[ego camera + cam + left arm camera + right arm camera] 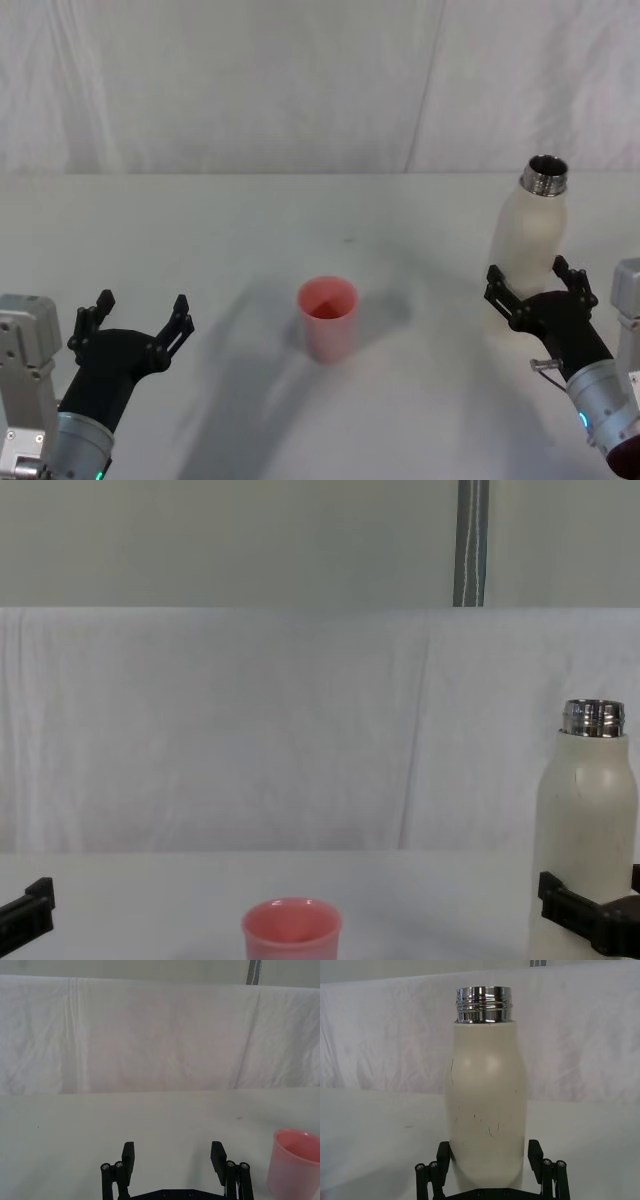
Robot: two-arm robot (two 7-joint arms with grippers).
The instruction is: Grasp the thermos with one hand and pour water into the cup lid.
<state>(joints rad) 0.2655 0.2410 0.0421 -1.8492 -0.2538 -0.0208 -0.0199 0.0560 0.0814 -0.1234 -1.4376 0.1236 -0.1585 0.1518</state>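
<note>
The cream-white thermos (pixel 530 235) stands upright on the table at the right, its steel neck uncapped. My right gripper (pixel 530 280) is open, with one black jaw on each side of the bottle's lower body; in the right wrist view the thermos (pixel 485 1110) fills the gap between the jaws of that gripper (pixel 489 1154). The pink cup lid (pixel 327 317) stands upright near the table's middle, left of the thermos. My left gripper (pixel 143 308) hovers open and holds nothing at the lower left, with the cup lid (pixel 295 1162) off to its side.
A white cloth covers the table (pixel 250 230) and hangs as a backdrop (pixel 300 80) behind it. Bare cloth lies between the cup lid and each gripper. A metal pole (pixel 471 540) rises behind the backdrop.
</note>
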